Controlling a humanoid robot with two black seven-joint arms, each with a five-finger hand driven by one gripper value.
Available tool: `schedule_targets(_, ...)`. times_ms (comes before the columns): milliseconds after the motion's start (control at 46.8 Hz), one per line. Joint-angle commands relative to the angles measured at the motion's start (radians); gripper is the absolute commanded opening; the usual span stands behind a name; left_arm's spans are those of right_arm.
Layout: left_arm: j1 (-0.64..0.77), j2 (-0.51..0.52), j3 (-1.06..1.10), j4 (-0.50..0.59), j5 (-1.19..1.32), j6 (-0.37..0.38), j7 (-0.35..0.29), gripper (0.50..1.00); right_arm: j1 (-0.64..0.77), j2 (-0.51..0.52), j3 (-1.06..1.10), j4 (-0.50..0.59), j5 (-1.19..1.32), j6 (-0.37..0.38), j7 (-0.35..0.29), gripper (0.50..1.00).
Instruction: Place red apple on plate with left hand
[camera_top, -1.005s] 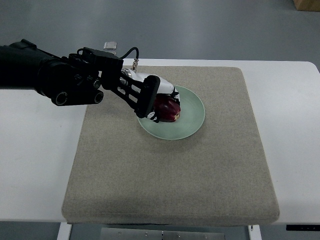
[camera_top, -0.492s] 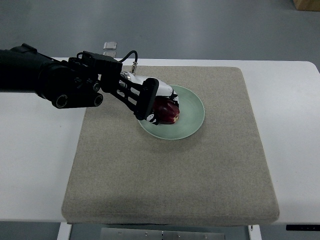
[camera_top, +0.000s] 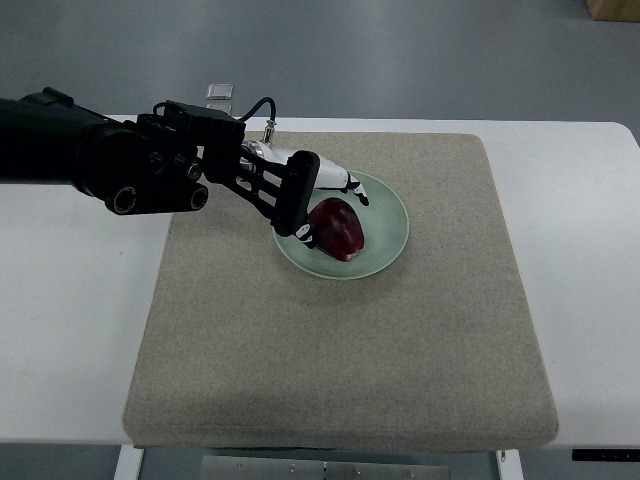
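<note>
The fingers (camera_top: 300, 205) of the left hand (camera_top: 305, 190) are released and spread, holding nothing; they arch over the left part of the plate, with the dark ones lying just beside the apple's left side and the white-and-black tips reaching above its upper edge. Whether any fingertip actually touches the fruit cannot be told from this steep view.

The red apple (camera_top: 337, 228) lies on the plate (camera_top: 388, 218), a little left of the plate's centre, dark red and glossy, fully inside the rim. The plate is pale green and round, and it sits on the upper middle of a beige mat (camera_top: 340, 340), nearer the mat's far edge than its near edge.

The left arm (camera_top: 110, 160), black and bulky, comes in from the picture's left edge and runs across the desk and over the mat's upper-left corner to the hand. A thin black cable (camera_top: 258, 104) loops over the wrist.

The mat covers most of the white desk (camera_top: 70, 300), leaving bare strips to the left and right. Beyond the far edge of the desk, a small grey object (camera_top: 221, 92) shows on the floor side, just above the wrist.
</note>
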Motion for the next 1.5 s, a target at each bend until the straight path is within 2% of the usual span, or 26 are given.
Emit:
schedule_targets(0,-0.005,0.004,-0.011,-0.001,0.000,0.002,-0.001,0.960,-0.002,0.000,0.000,0.000,0.000,0.000,0.000,0.930)
schedule_targets(214,-0.023,0.011,-0.030,-0.004,-0.002,0.002,-0.003,0.990,0.000,0.000,0.000,0.000,0.000,0.000,0.000,0.930)
schedule_targets(449,-0.043,0.063,-0.093,-0.002,-0.020,0.002,-0.003,0.992,0.000,0.000,0.000,0.000,0.000,0.000,0.000,0.928)
schedule_targets(748,-0.043,0.134,-0.206,0.016,-0.273,0.006,-0.003,0.992,0.000,0.000,0.000,0.000,0.000,0.000,0.000,0.928)
schedule_targets(1069,-0.020,0.195,-0.269,0.153,-0.508,0.005,-0.006,0.992,0.000,0.000,0.000,0.000,0.000,0.000,0.000,0.928)
schedule_targets(1282,0.003,0.198,-0.288,0.295,-0.716,0.005,-0.012,0.992,0.000,0.000,0.000,0.000,0.000,0.000,0.000,0.928)
schedule_targets(1475,0.055,0.200,-0.358,0.367,-0.879,0.006,-0.011,0.990,0.000,0.000,0.000,0.000,0.000,0.000,0.000,0.930)
